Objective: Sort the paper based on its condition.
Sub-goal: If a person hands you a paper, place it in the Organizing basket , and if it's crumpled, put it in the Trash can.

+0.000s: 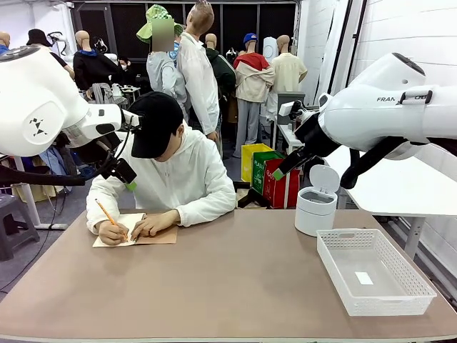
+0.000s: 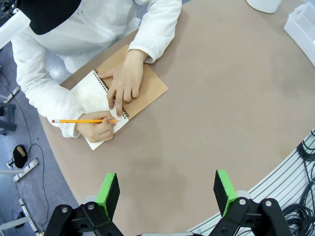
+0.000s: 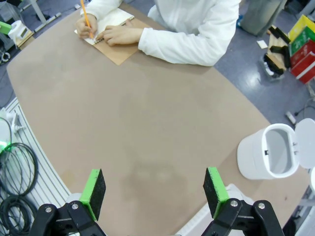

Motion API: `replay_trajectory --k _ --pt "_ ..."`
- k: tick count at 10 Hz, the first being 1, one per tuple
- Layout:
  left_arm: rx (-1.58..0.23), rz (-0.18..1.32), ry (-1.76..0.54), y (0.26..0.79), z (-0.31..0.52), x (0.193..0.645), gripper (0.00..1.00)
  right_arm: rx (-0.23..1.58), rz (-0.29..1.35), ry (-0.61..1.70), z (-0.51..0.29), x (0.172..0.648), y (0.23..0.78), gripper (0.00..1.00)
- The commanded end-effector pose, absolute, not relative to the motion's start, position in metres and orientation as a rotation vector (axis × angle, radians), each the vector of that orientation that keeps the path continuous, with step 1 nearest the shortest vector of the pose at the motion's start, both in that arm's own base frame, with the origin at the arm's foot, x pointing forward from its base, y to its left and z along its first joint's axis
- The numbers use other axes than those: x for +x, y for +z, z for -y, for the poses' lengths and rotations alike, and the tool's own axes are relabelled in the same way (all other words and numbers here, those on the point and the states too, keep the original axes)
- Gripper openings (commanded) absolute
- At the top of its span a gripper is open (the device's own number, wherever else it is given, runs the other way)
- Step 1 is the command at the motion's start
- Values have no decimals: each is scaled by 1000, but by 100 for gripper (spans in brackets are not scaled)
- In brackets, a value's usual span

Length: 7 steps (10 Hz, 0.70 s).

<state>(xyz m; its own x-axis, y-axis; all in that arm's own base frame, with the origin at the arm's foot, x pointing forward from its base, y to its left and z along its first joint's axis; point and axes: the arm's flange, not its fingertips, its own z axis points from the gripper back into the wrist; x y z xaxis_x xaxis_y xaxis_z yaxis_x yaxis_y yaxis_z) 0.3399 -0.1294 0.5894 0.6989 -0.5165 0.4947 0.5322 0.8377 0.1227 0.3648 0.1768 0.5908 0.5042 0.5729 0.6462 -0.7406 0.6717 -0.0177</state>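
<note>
lying under the person's hand [image 2: 125, 83] at the desk's [image 2: 221, 98] far left, the paper [image 2: 91, 93] looks thin, floppy and easily torn; a free corner suits pinching. left fingers [image 2: 108, 194] and right fingers [image 3: 93, 192] gape wide, empty.

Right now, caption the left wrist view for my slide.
Open left gripper hovers above the table while a person writes in a spiral notebook with a pencil.

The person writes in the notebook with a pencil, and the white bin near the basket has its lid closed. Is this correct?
No. The bin has its lid open, as the right wrist view shows; the rest is correct.
</note>
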Motion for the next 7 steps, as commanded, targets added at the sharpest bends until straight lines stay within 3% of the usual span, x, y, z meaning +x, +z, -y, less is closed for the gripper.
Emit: replay_trajectory --k 1,7 --pt "-29 545 -588 590 129 340 100 284 666 806 -177 365 590 100" --pt "-29 545 -588 590 129 340 100 284 666 806 -177 365 590 100"
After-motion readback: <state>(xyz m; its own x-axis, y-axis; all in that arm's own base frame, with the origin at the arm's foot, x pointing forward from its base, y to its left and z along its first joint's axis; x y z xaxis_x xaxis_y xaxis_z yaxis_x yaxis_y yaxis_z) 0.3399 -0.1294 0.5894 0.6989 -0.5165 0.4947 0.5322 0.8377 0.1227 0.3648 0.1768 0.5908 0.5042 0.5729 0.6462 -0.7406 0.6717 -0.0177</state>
